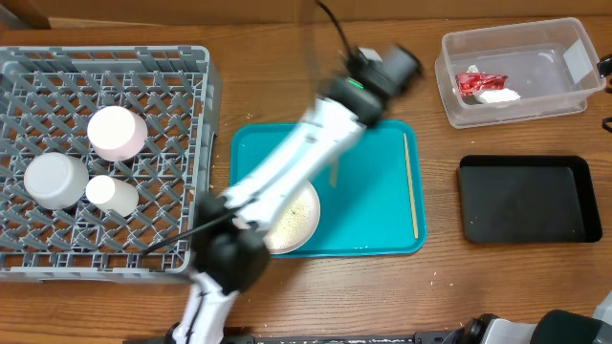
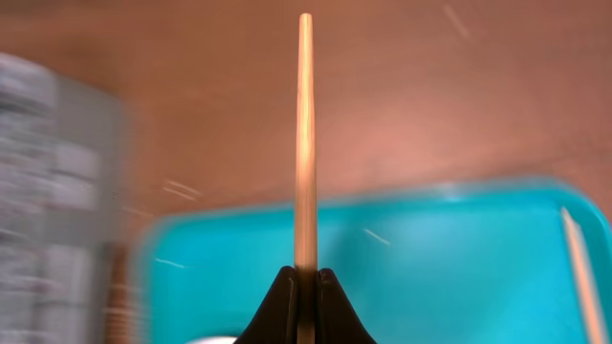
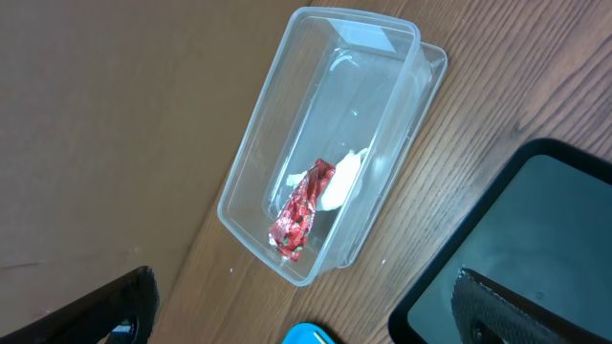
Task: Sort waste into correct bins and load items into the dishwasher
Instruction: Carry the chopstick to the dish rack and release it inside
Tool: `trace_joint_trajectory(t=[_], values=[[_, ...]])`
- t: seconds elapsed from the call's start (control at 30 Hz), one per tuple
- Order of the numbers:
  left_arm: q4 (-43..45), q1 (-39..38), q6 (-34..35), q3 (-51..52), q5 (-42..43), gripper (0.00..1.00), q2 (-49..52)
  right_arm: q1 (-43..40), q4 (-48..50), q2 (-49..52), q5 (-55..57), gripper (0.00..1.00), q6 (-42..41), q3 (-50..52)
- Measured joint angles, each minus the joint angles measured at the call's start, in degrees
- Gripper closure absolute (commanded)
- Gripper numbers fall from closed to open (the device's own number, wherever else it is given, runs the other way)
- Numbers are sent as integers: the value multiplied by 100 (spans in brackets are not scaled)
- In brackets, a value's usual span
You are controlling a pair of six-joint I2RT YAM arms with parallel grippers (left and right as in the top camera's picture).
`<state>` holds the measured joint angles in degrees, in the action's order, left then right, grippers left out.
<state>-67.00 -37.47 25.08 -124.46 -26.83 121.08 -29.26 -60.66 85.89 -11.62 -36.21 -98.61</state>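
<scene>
My left gripper (image 2: 306,279) is shut on a wooden chopstick (image 2: 305,143) and holds it above the teal tray (image 2: 430,248). In the overhead view the arm hides the jaws, and a short piece of the chopstick (image 1: 334,177) shows. The second chopstick (image 1: 411,186) lies on the tray's right side. The large white plate (image 1: 298,225) with rice-like crumbs sits on the tray. The clear tub (image 1: 564,96) holds the red wrapper (image 1: 478,82) and the white tissue (image 1: 499,95). My right gripper (image 3: 306,311) is open and empty, angled down toward the tub (image 3: 258,172) and the black tray (image 3: 535,239).
The grey dish rack (image 1: 172,86) at the left holds a pale bowl (image 1: 55,180), a white cup (image 1: 112,194) and a smaller white cup (image 1: 117,132). The black tray (image 1: 526,196) lies at the right, below the tub. My left arm crosses the teal tray (image 1: 382,229) diagonally.
</scene>
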Motion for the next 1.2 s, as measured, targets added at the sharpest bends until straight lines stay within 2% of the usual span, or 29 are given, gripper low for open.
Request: trace_joint_trajectory(t=[0.13,0.27,0.43,0.63,1.0,1.03,1.07,1.1,1.13,1.17,1.2], values=[[-144,1108,-970,-133,-157,96,-745,-2,0,0,0,0,0,0],[-330,2116,-1886,-157,-236,96,-927,-2,2,0,0,0,-4,0],[-339,3012,-2806,107,511,96,-855,0,0,0,2,0,0,0],[-39,3696,-3150,597,1453,96,-828,-2,-2,0,2,0,0,0],[929,3945,-3152,1867,1910,96,-813,-2,2,0,-2,0,0,0],[984,3945,-3141,1947,1930,92,-800,0,0,0,2,0,0,0],[1012,3945,-3130,2009,1939,84,-789,-2,2,0,2,0,0,0],[1023,3945,-3117,2057,1939,57,-778,-2,2,0,2,0,0,0],[1027,3945,-3104,2085,1952,14,-765,0,-2,0,0,0,-2,0],[1032,3945,-3060,2100,1961,0,-756,-2,2,0,2,0,0,0],[1034,3945,-3045,2111,1961,0,-752,0,-2,0,2,0,-2,0]])
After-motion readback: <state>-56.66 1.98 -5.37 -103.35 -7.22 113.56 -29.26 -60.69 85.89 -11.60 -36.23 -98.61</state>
